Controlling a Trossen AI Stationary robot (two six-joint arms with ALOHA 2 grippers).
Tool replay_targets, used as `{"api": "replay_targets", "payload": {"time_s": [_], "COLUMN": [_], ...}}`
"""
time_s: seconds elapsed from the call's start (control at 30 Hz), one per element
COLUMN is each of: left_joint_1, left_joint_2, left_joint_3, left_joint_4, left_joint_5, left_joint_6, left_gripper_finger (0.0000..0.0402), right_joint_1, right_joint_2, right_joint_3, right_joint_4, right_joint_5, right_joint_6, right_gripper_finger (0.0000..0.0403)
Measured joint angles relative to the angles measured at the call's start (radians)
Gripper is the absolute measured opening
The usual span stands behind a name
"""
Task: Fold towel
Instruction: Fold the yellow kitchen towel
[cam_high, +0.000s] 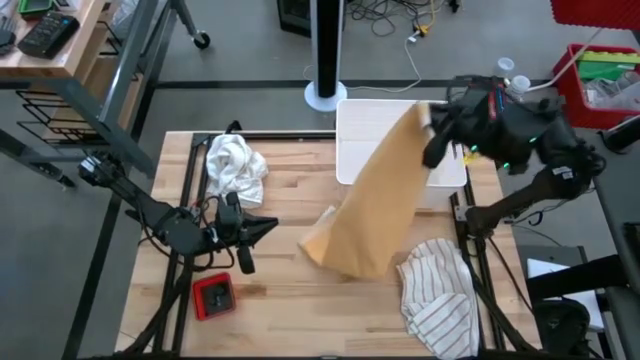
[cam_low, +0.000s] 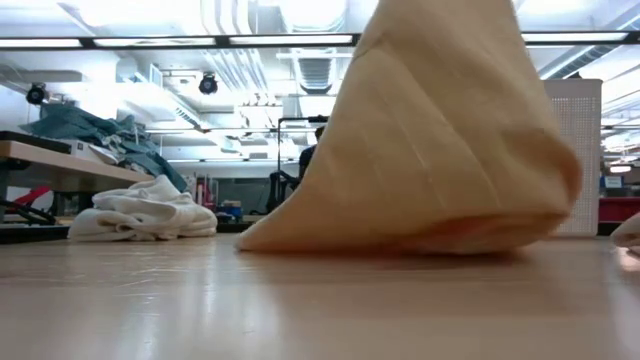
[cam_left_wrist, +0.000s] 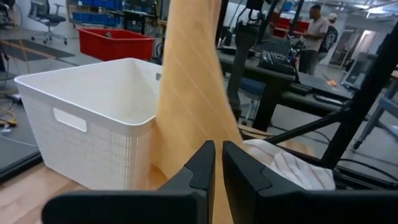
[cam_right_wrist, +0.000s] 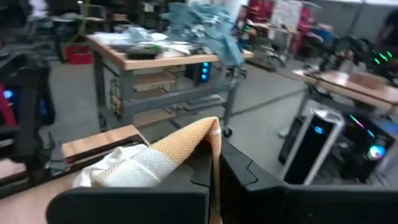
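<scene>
tan towel (cam_high: 375, 205) hangs from a pinched corner over the white basket (cam_high: 352, 130), lower end bunched on table | soft, light, droopy; take the free bottom corner | right gripper (cam_high: 430, 122) clamped on towel | left gripper (cam_high: 268, 227) closed, empty, nearby

Two dark, matte arms of slim black links and chunky joints. Loose black cables looping along the left arm (cam_high: 150, 210). Small green lights glowing on the bulkier right arm (cam_high: 520, 135) (near the wrist). Angular black fingers (cam_left_wrist: 199, 168), flat-faced, tapering to blunt tips, on a broad black crossbar.
</scene>
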Motion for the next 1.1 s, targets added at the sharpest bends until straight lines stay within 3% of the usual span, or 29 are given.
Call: {"api": "replay_targets", "payload": {"time_s": [0.1, 0.17, 0.27, 0.37, 0.53, 0.7, 0.8, 0.9, 1.1], "left_joint_1": [0.000, 0.000, 0.000, 0.005, 0.015, 0.024, 0.032, 0.058, 0.111], "left_joint_2": [-0.004, -0.005, -0.005, 0.007, 0.056, 0.112, 0.153, 0.204, 0.280], "left_joint_3": [0.000, 0.000, 0.000, 0.000, 0.000, 0.000, 0.000, 0.000, 0.000], "left_joint_4": [0.000, 0.001, 0.000, 0.001, 0.000, -0.005, -0.005, -0.006, 0.028], "left_joint_5": [0.000, 0.000, 0.000, 0.000, 0.000, -0.006, -0.062, -0.150, -0.154], "left_joint_6": [0.006, 0.018, 0.023, 0.028, 0.053, 0.134, 0.178, 0.159, 0.108], "left_gripper_finger": [0.0020, 0.0020, 0.0020, 0.0020, 0.0020, 0.0027, 0.0034, 0.0042, 0.0082], "right_joint_1": [-0.009, -0.008, -0.008, 0.003, 0.010, 0.010, 0.010, 0.010, 0.031], "right_joint_2": [0.001, 0.008, 0.029, 0.066, 0.150, 0.237, 0.267, 0.285, 0.293], "right_joint_3": [0.047, 0.056, 0.042, 0.002, -0.011, 0.061, 0.096, 0.136, 0.199], "right_joint_4": [-0.118, -0.183, -0.185, -0.032, 0.209, 0.236, 0.238, 0.242, 0.243], "right_joint_5": [-0.004, -0.068, -0.309, -0.595, -0.884, -0.928, -0.939, -1.010, -1.086], "right_joint_6": [0.091, 0.163, 0.207, 0.180, 0.142, 0.090, 0.074, 0.075, 0.070], "right_gripper_finger": [0.0000, 0.0000, 0.0000, 0.0000, 0.0000, 0.0000, 0.0000, 0.0000, 0.0000]}}
